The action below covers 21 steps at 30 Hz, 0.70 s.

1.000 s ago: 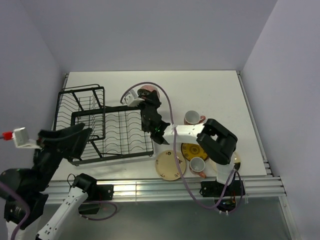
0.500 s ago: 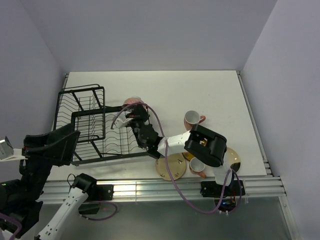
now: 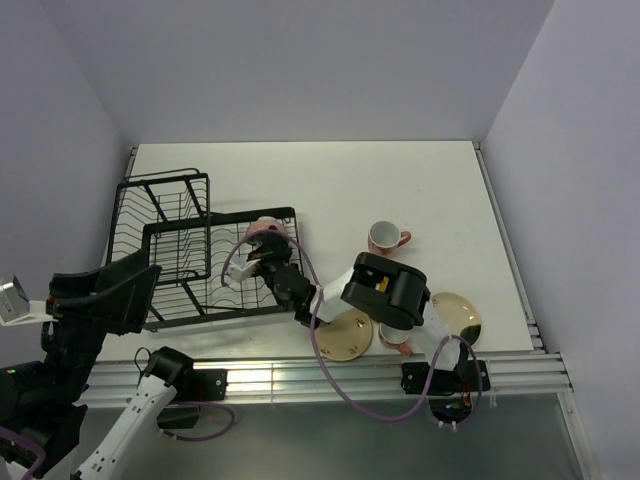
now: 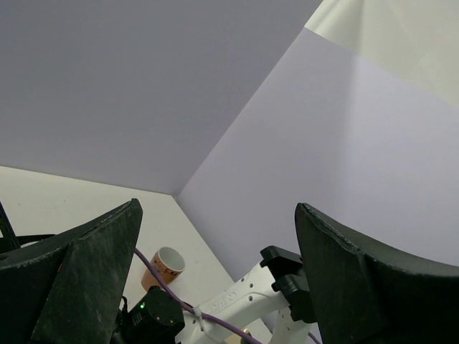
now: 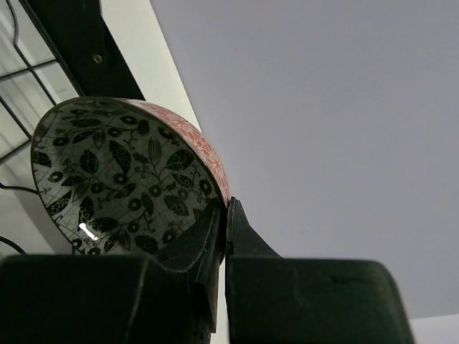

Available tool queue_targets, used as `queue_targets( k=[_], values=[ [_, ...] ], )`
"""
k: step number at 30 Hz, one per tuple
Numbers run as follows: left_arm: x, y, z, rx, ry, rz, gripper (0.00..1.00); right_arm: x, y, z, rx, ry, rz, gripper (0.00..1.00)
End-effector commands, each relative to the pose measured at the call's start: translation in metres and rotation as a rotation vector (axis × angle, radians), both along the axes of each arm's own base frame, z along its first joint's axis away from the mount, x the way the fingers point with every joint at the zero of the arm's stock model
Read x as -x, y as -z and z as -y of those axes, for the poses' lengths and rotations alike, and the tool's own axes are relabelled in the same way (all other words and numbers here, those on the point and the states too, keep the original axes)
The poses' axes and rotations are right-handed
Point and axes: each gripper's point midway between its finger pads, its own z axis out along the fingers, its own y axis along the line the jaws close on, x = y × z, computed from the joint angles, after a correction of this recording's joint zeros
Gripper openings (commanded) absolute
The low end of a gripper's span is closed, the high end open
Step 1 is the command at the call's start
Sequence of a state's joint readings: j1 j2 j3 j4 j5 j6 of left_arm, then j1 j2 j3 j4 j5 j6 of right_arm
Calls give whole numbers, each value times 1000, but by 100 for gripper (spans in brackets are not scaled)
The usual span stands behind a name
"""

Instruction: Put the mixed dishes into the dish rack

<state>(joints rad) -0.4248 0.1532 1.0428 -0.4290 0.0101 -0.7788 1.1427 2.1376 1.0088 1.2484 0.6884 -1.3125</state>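
Above the white surface (image 3: 420, 190), the right hand (image 5: 224, 215) is clamped on the bowl (image 5: 122, 172) by its rim, over the rack (image 3: 190, 260); the left hand (image 4: 215, 229) is raised, fingers apart.

A white table (image 3: 420, 180) sits in a narrow alcove of plain, pale lilac walls. The back wall (image 3: 300, 60) rises beyond the table's far edge, the left wall (image 3: 50, 150) and right wall (image 3: 590, 150) at its sides. Silver metal rails (image 3: 270, 378) line its near edge, catching a bright glare.
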Motion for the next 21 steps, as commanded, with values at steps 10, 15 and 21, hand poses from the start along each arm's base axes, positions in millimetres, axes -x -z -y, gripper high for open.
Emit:
queue_targets(
  k=[10,15,21],
  values=[
    [9,-8,-6,-6,-23,50,95,-10,-61,-2,-181,-2,230,0],
    [9,-6,-7,-14,-27,52,96,-12,-54,3,-153,-24,213,0],
    [9,-4,-7,-16,-28,51,96,0,-49,4,-145,-75,136,0]
  ],
)
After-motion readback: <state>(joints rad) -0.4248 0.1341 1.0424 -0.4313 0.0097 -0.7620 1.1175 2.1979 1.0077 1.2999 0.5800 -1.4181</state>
